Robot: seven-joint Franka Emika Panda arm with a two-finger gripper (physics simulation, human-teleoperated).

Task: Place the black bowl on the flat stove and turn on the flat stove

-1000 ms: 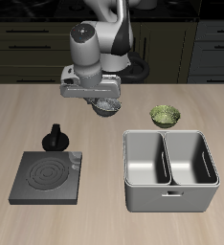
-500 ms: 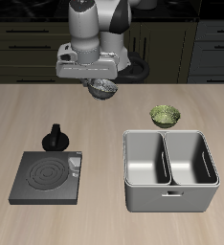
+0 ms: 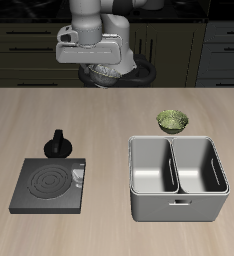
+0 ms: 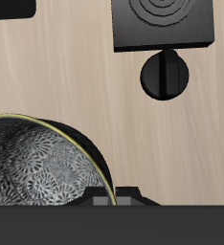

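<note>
Hand grips black bowl aloft, mouth tilted sideways.

The end effector hangs high over the back of the tabletop, with the black bowl at its fingers. The flat stove lies well below it, toward the front edge, a knobbed item between them. The two-compartment basin and the small bowl behind it sit off to its other side.
</note>
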